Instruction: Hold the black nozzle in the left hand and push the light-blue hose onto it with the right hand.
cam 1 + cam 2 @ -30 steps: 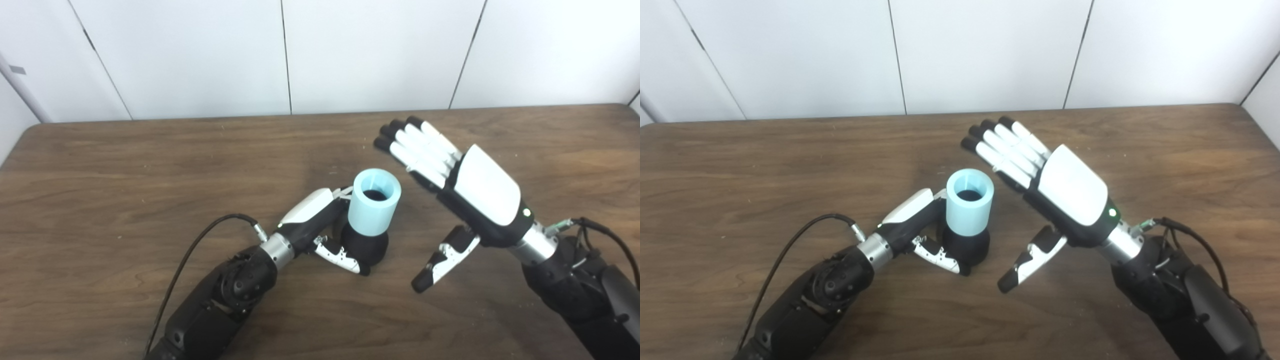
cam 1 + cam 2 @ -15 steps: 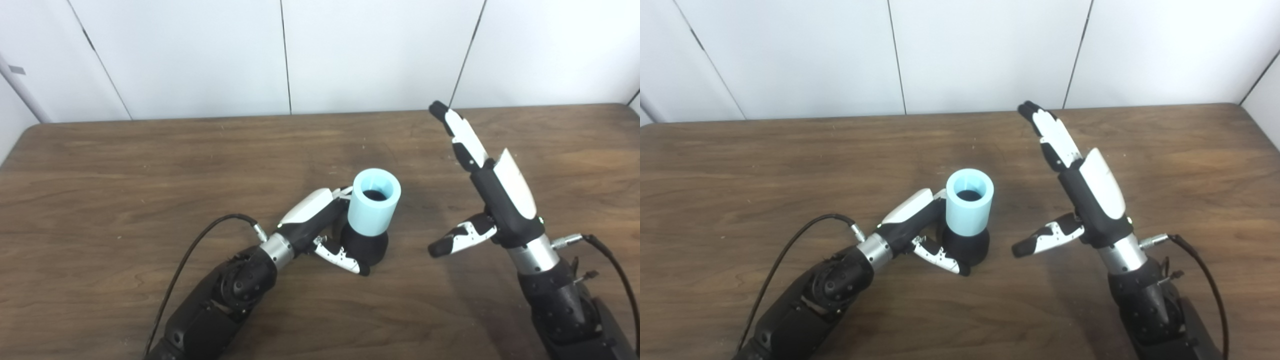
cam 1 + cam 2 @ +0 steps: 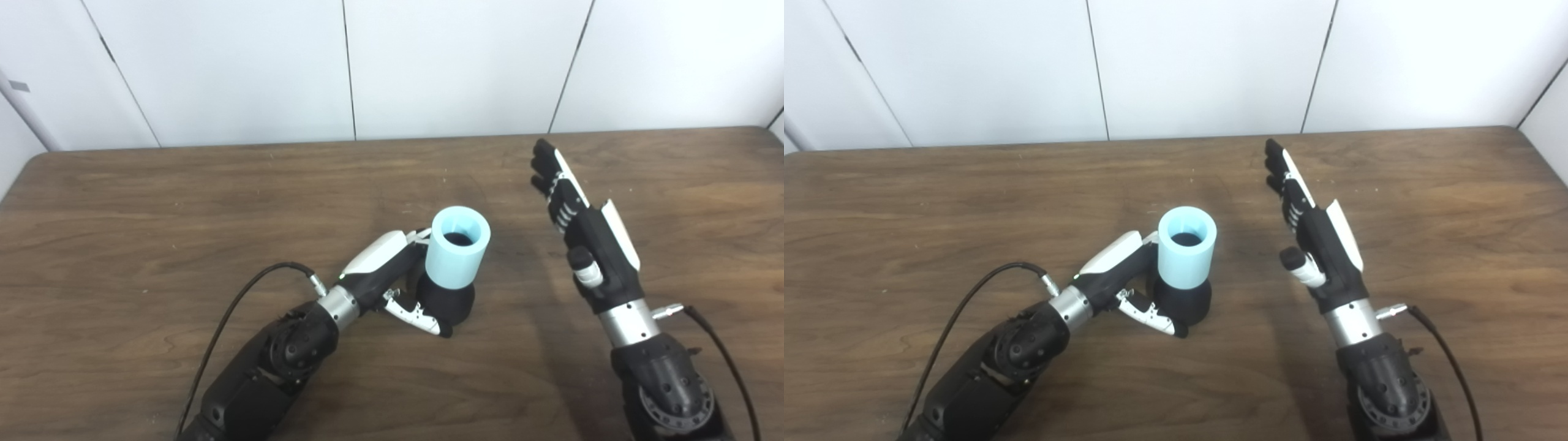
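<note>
since the earlier frame the right hand (image 3: 588, 245) has turned edge-on, pulled back to the right of the frame, and its thumb is still open, seen end-on; the left side looks unchanged.

light-blue hose (image 3: 458, 254): short cylinder, upright, open end up, just right of frame centre. it sits seated on top of the black nozzle (image 3: 447, 301), whose rounded base rests on the surface (image 3: 153, 208).

left hand (image 3: 392, 269): lower centre of frame, closed on the nozzle, thumb (image 3: 422, 317) curled round the front of the base, fingers behind, mostly hidden by the hose. palm shell stops short of the hose's left side.

right hand: well apart from the hose, centre right of frame, raised off the surface, fingers (image 3: 554, 177) straight and together, pointing toward the top of the frame. open, holding nothing.

black cable (image 3: 245, 294) loops from the left wrist across the lower left of the frame.
</note>
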Robot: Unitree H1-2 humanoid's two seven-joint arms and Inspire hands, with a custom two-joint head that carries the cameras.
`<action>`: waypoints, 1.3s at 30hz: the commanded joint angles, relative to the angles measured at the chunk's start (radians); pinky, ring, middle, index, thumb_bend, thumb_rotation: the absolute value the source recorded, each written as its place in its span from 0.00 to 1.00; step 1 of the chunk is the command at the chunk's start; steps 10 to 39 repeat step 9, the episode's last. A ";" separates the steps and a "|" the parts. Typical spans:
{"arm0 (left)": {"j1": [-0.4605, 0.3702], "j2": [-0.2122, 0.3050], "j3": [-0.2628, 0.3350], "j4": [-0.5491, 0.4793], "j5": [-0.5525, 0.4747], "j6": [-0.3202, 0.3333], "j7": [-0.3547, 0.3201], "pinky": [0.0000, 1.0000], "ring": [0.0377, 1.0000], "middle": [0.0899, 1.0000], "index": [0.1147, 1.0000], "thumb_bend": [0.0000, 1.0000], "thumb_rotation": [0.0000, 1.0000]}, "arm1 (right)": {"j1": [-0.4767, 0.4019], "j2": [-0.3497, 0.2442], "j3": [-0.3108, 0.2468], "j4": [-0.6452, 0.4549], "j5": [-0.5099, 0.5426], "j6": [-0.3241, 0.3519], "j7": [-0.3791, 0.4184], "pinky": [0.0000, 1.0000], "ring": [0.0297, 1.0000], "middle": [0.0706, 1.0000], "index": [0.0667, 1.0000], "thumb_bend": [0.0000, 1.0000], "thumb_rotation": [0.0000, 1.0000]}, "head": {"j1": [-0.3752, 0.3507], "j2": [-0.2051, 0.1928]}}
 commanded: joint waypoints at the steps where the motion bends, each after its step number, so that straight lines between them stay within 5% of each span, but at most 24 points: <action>1: 0.107 0.055 -0.052 0.100 0.030 0.154 -0.144 1.00 1.00 0.80 0.41 0.52 0.06 | -0.016 0.010 -0.015 -0.050 0.039 -0.005 0.018 1.00 1.00 1.00 1.00 0.91 1.00 | -0.001 0.002; 39: 0.114 0.059 -0.046 0.083 0.021 0.150 -0.143 1.00 0.99 0.83 0.42 0.52 0.07 | 0.004 0.035 -0.014 -0.036 0.084 -0.006 0.054 1.00 1.00 1.00 1.00 0.89 1.00 | 0.006 -0.005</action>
